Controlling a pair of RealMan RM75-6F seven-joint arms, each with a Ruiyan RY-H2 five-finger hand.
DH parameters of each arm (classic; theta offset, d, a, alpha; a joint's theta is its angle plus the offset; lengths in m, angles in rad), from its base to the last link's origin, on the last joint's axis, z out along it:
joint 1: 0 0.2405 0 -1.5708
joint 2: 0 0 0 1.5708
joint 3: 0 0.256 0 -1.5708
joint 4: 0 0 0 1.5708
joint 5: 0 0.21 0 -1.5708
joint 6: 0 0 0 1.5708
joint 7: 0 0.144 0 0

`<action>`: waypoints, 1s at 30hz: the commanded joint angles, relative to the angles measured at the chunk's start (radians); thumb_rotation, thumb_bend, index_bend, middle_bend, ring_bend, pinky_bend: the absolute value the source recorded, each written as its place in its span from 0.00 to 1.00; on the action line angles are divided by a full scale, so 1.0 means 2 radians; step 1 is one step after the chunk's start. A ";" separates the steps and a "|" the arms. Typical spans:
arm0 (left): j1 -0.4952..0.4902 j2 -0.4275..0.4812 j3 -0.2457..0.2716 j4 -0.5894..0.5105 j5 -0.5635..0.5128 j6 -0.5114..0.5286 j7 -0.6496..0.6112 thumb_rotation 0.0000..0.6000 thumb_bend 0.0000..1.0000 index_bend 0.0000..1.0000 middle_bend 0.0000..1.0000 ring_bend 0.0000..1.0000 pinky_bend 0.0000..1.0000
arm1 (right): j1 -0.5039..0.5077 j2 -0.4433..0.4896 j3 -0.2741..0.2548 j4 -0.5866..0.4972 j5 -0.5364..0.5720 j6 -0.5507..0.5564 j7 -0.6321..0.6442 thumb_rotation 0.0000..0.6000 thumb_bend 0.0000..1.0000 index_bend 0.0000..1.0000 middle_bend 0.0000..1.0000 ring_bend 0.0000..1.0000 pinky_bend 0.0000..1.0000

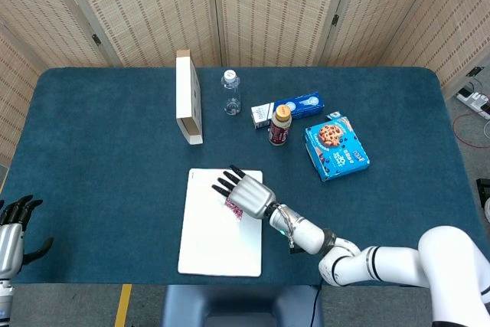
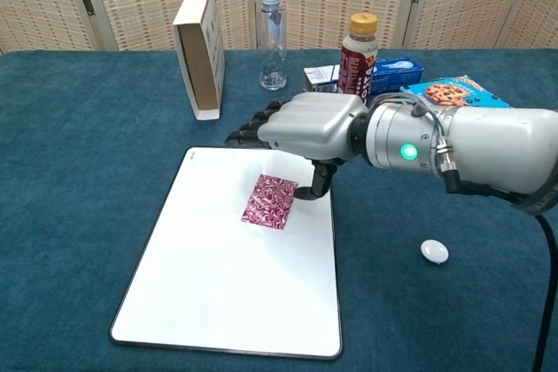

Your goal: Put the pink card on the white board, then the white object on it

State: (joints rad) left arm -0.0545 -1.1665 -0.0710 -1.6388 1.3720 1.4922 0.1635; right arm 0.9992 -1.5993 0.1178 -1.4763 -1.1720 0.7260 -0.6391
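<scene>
The pink patterned card [image 2: 270, 201] lies flat on the white board [image 2: 218, 285], in its upper middle. My right hand [image 2: 305, 128] hovers over the card with its fingers stretched out above it and its thumb tip at the card's right edge. In the head view the card [image 1: 235, 209] peeks out from under that hand [image 1: 246, 191] on the board [image 1: 218, 246]. The small white round object [image 2: 434, 251] sits on the blue cloth right of the board; my forearm hides it in the head view. My left hand [image 1: 11, 233] hovers empty at the table's near left edge.
Behind the board stand a beige box [image 2: 199, 50], a clear water bottle [image 2: 272, 39], a brown drink bottle [image 2: 356, 48], small blue and white cartons [image 2: 397, 71] and a blue cookie box [image 2: 453, 91]. My right forearm [image 2: 471, 150] stretches over the cloth right of the board.
</scene>
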 commanded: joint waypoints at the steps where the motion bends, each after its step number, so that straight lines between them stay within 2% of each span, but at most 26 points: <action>1: -0.001 0.001 0.001 -0.001 0.002 -0.002 0.001 1.00 0.29 0.22 0.18 0.17 0.00 | -0.011 0.016 -0.009 -0.019 -0.008 0.017 0.006 1.00 0.37 0.00 0.09 0.00 0.00; 3: -0.002 0.001 0.001 -0.003 0.004 -0.001 0.002 1.00 0.29 0.22 0.18 0.17 0.00 | -0.022 0.032 -0.019 -0.038 -0.020 0.031 0.010 1.00 0.37 0.01 0.09 0.00 0.00; 8: -0.003 0.000 0.001 -0.002 0.008 -0.002 0.002 1.00 0.29 0.22 0.18 0.17 0.00 | -0.067 0.084 -0.054 -0.083 -0.064 0.083 0.040 1.00 0.36 0.16 0.10 0.01 0.00; 17: -0.010 0.000 0.002 -0.015 0.019 -0.003 0.012 1.00 0.29 0.22 0.18 0.17 0.00 | -0.137 0.137 -0.126 -0.099 -0.152 0.145 0.083 1.00 0.37 0.28 0.13 0.02 0.00; 24: -0.012 0.001 0.002 -0.023 0.022 -0.003 0.018 1.00 0.29 0.23 0.18 0.17 0.00 | -0.172 0.141 -0.152 -0.074 -0.190 0.168 0.098 1.00 0.37 0.29 0.13 0.02 0.00; 30: -0.011 0.002 0.002 -0.026 0.022 -0.002 0.019 1.00 0.29 0.23 0.18 0.17 0.00 | -0.187 0.133 -0.156 -0.051 -0.204 0.166 0.109 1.00 0.36 0.30 0.13 0.02 0.00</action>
State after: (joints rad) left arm -0.0768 -1.1622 -0.0664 -1.6907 1.4151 1.4889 0.2013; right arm 0.6313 -1.3281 -0.1929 -1.5860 -1.5738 1.0599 -0.4234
